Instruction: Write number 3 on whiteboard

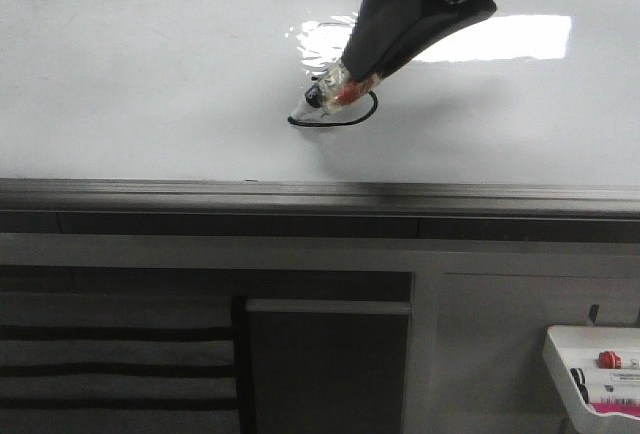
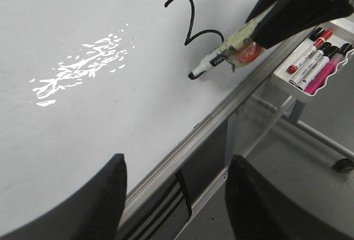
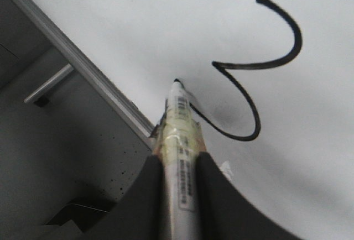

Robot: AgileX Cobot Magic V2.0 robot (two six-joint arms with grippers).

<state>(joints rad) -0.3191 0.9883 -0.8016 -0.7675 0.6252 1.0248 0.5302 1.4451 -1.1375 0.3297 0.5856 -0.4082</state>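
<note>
- The left gripper (image 2: 176, 196) fills the lower edge of the left wrist view, its two dark fingers (image 2: 94, 207) spread wide apart with nothing between them; it hangs off the board, over the grey metal rail (image 2: 221, 113).
- The whiteboard (image 1: 150, 64) takes up the upper half of the front view, glossy and glare-struck at upper centre. It is judged rigid and slick, a surface a tip will skate on under light pressure; nothing here needs to take hold of it.
- The number 3 (image 1: 345, 117) sits at centre of the front view, low on the board just above the rail, partly hidden by the pen. In the right wrist view the thin black line runs from the upper right down through its mid-point into a rounded lower curve that ends near the tip.
- The marker (image 3: 180, 140) stands at centre bottom of the right wrist view, its black tip touching or nearly touching the board. It looks light and stiff, its tape-wrapped barrel giving grip; the mid-barrel hold seems right for steering.
- The right gripper (image 3: 178, 165) is closed tight on that barrel, both jaws pressing its sides.
- A white marker tray (image 1: 575, 354) holds spare markers (image 1: 610, 359) at the lower right of the front view.
</note>
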